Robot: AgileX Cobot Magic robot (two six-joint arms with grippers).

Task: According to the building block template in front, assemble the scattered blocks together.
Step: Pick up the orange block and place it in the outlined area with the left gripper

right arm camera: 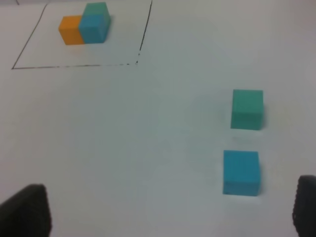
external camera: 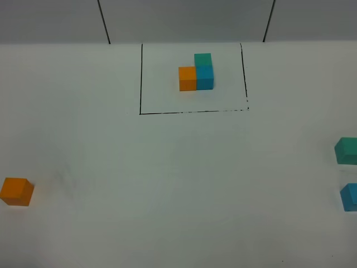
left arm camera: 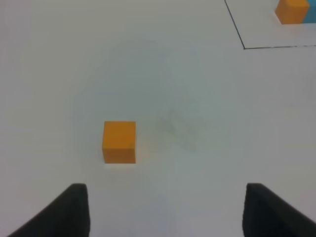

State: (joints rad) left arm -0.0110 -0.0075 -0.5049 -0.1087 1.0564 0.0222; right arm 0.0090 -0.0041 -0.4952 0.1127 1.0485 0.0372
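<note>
Left gripper (left arm camera: 165, 217): two dark fingertips at the edge of the left wrist view, set moderately apart, nothing between them. Just ahead of the gap, off toward one finger, sits a small matte orange cube (left arm camera: 119, 141), flat on the surface and not touched.

Right gripper (right arm camera: 165, 212): fingertips at the far corners of the right wrist view, jaws very wide, empty. Ahead of it, a small matte blue cube (right arm camera: 241, 172), and just beyond that a small matte teal-green cube (right arm camera: 247, 109); the two are near each other but apart.

Template cluster (external camera: 196, 72): three cubes touching in an L, orange beside blue with teal-green behind the blue, inside a thin black drawn rectangle (external camera: 192, 111) at the far middle of the table.

Step, as judged: the very start. All three loose cubes lie scattered, orange far left and the other two far right, well apart from one another. Neither arm shows in the high view.

Next move likely calls for the left gripper to shift sideways until it is centred over the orange cube, then descend and close squarely on two opposite faces.

Surface: plain white tabletop (external camera: 167, 184), matte, faintly smudged. Behind it, a grey wall (external camera: 184, 19) crossed by two dark slanted lines.
</note>
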